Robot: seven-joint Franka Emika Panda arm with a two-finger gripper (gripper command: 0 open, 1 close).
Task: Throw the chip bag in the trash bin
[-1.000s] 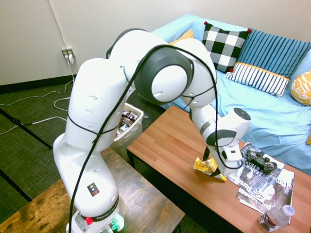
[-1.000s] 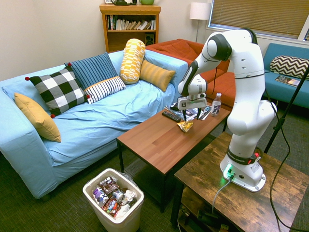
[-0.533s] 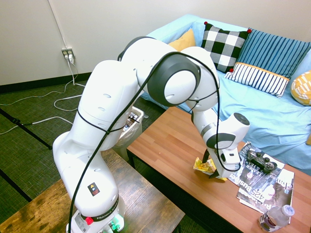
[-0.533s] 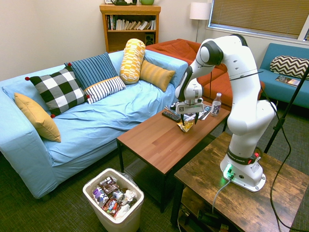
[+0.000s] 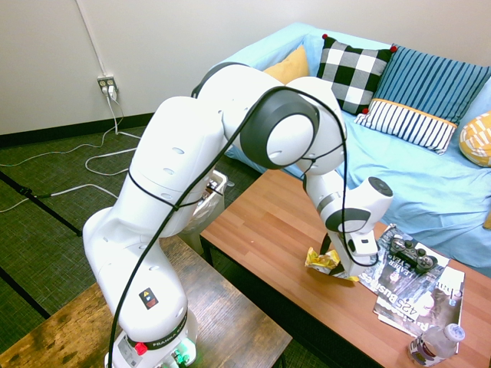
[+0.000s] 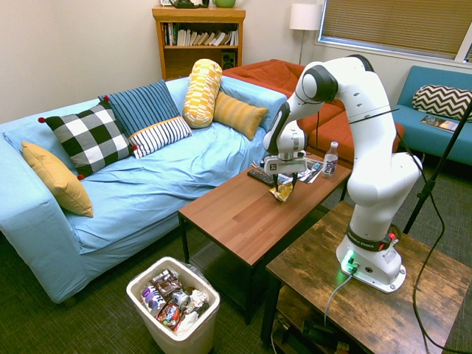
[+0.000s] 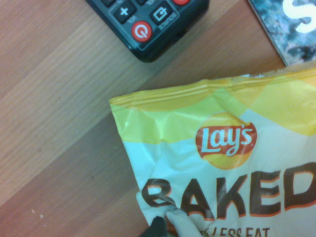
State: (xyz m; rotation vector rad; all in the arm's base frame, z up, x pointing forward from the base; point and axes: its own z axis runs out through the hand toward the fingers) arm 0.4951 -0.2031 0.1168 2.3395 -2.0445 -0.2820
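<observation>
Wrist view fills most of its frame with the chip bag (image 7: 217, 158), a glossy yellow and pale foil packet printed "Lay's" and "BAKED", lying on the smooth wood-grain coffee table (image 7: 54, 123). A black remote (image 7: 148, 22) with a red power button sits at the top centre, near the bag's crimped edge but apart from it. In the second exterior view, at centre right, the white arm's gripper (image 6: 283, 186) points straight down onto the crumpled bag (image 6: 281, 192), its dark fingers straddling the packet; whether they have clamped it cannot be told. At lower left, a white rectangular trash bin (image 6: 144, 306) with rounded rim holds colourful wrappers on the carpet.
</observation>
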